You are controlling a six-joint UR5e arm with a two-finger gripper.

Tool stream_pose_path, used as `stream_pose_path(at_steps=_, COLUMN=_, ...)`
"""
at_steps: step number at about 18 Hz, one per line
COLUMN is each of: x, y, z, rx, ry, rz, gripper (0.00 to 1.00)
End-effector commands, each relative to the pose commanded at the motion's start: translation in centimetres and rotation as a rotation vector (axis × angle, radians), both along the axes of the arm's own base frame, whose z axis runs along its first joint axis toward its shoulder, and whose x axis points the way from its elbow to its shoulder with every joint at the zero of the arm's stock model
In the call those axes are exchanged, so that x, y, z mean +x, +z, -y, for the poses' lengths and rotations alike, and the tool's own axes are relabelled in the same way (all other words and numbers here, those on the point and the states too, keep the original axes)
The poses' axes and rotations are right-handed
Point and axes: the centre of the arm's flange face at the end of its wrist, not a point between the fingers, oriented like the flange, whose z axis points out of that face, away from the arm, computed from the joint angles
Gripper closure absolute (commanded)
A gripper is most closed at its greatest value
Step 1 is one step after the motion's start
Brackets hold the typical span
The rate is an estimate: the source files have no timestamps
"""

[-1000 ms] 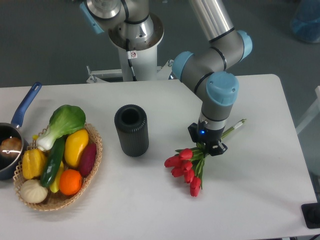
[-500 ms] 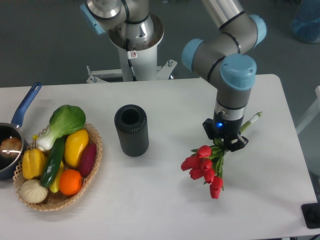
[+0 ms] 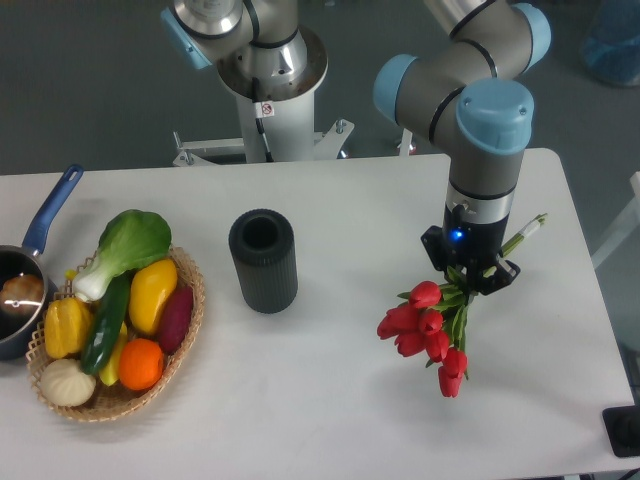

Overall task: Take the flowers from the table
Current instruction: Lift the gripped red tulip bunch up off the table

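Note:
The flowers point(image 3: 425, 325) are a bunch of red tulip buds with green leaves and thin green stems, the stem ends sticking out to the upper right. My gripper point(image 3: 472, 280) is shut on the stems just above the buds and holds the bunch over the right part of the white table point(image 3: 330, 400), the buds hanging down to the lower left. The bunch appears lifted off the tabletop.
A black ribbed cylinder point(image 3: 263, 260) stands upright left of the flowers. A wicker basket point(image 3: 185, 330) with a leafy green vegetable point(image 3: 125, 245), fruit and vegetables sits at the left. A blue-handled pot point(image 3: 25, 290) is at the far left edge.
My gripper has moved to the right and up with the flowers held in it. The bunch has left its earlier spot near the table's middle.

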Motion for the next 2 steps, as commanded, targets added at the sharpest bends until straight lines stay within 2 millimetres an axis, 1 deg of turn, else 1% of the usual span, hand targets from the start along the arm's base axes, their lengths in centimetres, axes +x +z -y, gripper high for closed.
stream_pose_path(at_steps=2, x=0.11, y=0.12, z=0.07, rx=-0.007, ry=0.000, rz=0.010, gripper=1.00)
